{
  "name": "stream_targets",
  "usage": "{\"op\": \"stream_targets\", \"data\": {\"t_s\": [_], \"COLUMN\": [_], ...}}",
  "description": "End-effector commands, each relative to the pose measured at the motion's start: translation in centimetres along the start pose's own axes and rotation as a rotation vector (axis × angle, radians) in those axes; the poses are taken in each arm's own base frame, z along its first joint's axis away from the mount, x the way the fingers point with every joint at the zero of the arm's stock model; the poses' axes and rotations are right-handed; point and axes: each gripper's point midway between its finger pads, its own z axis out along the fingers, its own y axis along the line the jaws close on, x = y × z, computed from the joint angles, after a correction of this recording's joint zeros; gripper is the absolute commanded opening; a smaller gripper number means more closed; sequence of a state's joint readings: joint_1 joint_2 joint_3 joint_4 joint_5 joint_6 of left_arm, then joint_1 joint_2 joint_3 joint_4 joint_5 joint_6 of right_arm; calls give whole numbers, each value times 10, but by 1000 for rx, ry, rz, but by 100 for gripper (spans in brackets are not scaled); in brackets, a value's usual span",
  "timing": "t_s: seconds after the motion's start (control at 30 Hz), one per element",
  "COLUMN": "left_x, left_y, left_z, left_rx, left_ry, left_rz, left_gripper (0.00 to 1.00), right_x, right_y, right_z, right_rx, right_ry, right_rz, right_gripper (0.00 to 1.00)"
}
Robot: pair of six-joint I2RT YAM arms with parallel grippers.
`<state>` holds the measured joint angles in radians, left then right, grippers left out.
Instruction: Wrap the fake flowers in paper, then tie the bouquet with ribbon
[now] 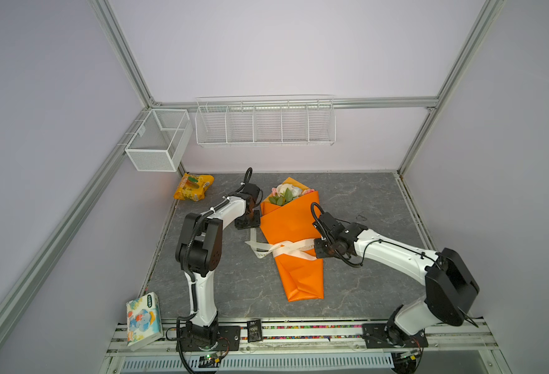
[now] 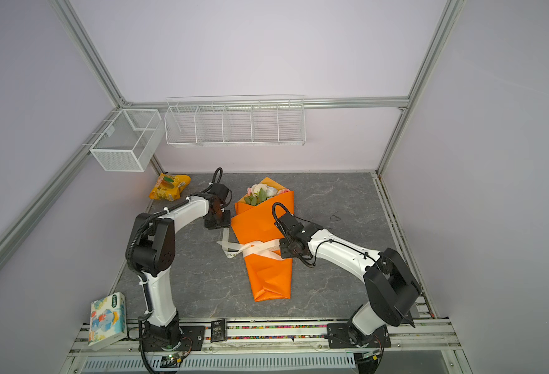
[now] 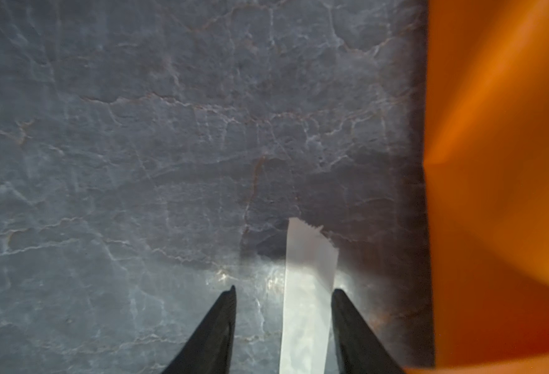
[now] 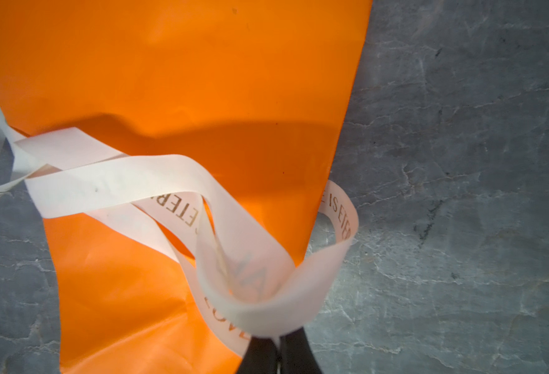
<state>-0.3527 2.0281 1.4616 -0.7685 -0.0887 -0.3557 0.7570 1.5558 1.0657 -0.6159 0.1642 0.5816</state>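
The bouquet of fake flowers [image 1: 291, 223] [image 2: 260, 223] lies on the grey table in its orange wrap [image 4: 185, 81] [image 3: 493, 162], with the blooms [image 1: 285, 191] at the far end. A cream printed ribbon [image 1: 286, 250] [image 2: 256, 250] [image 4: 156, 181] crosses its middle in a loose loop. My right gripper [image 1: 319, 250] [image 4: 278, 340] is shut on the ribbon at the wrap's right edge. To the left of the wrap my left gripper [image 1: 249, 224] [image 3: 284, 288] hangs open just above the table. The ribbon's loose tail [image 3: 308, 275] lies between its fingers, close to one of them.
A yellow-orange snack packet [image 1: 193, 187] lies at the back left of the table. A tissue box [image 1: 143, 320] stands at the front left, and a small black packet [image 1: 254, 330] sits on the front rail. Two white wire baskets [image 1: 158, 139] [image 1: 265, 121] hang on the walls.
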Motion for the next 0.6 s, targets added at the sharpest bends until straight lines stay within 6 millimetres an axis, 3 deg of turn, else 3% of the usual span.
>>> {"op": "stream_targets", "data": {"t_s": [0.0,0.17,0.47,0.57], "left_x": [9,17,28,25], "left_y": [3,2,4,7], "left_z": [8,21,32,24], "left_rx": [-14,-13,-52,-65], "left_ry": [57,89,120,100], "left_rz": [4,6,38,32], "left_gripper": [43,35,0,0], "right_x": [-3,-6,-7,-6], "right_y": [1,0,-4,-6], "right_z": [-1,-6,-10,-11], "right_rx": [3,13,30,40], "right_ry": [8,1,-5,-7], "right_rz": [-12,-18,-22,-23], "right_gripper": [7,7,7,7]}}
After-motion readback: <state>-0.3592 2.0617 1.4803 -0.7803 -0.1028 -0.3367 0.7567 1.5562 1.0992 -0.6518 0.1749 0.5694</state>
